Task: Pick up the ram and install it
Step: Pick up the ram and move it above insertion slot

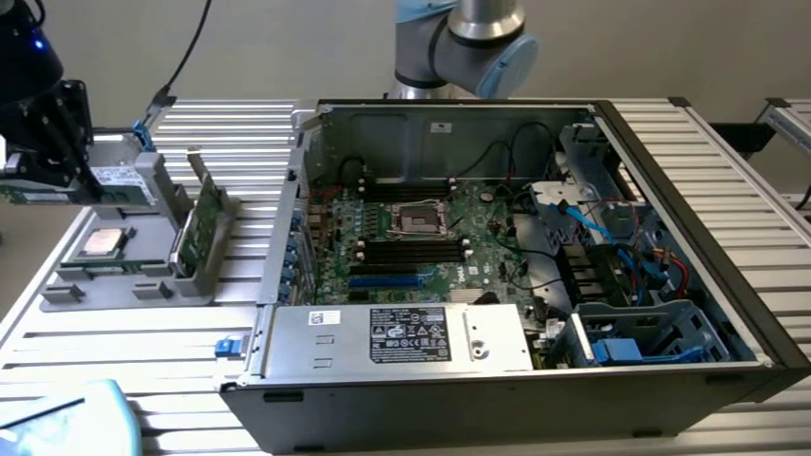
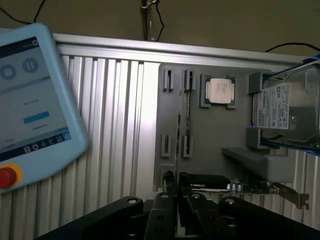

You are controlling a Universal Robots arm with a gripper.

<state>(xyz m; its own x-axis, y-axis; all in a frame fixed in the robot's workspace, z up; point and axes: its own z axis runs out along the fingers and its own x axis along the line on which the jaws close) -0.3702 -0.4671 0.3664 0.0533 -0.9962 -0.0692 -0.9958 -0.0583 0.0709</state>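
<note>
Exterior view, upper left of the frame: the jaws hang in the air over the exterior view's left end of the grey parts tray (image 1: pixel 121 274), clear of it. They are drawn close together and pinch the ram (image 1: pixel 26 194), a slim green strip held level at their tips, lifted off the tray. The ram is well apart from the open computer case (image 1: pixel 507 408), which takes up the centre and right of the frame. Inside it the motherboard (image 1: pixel 488 199) lies face up, with black memory slots (image 1: pixel 405 249) just below the processor socket (image 1: pixel 416 220).

On the tray we note a square silver processor chip (image 1: pixel 104 244), a hard drive (image 1: pixel 121 179) standing behind it, and larger green cards (image 1: pixel 197 223) upright at the end nearest the case wall. A light-blue teach pendant (image 1: pixel 64 423) lies at the lower left corner on the slatted table (image 1: pixel 127 351). The arm (image 1: pixel 469 43) shows at top centre, behind the case.

Wrist view: we see the dark fingers (image 2: pixel 161 212) side by side with only a thin gap. Beyond them the processor chip sits between the hard drive and the tray's slotted holders (image 2: pixel 187 80).
</note>
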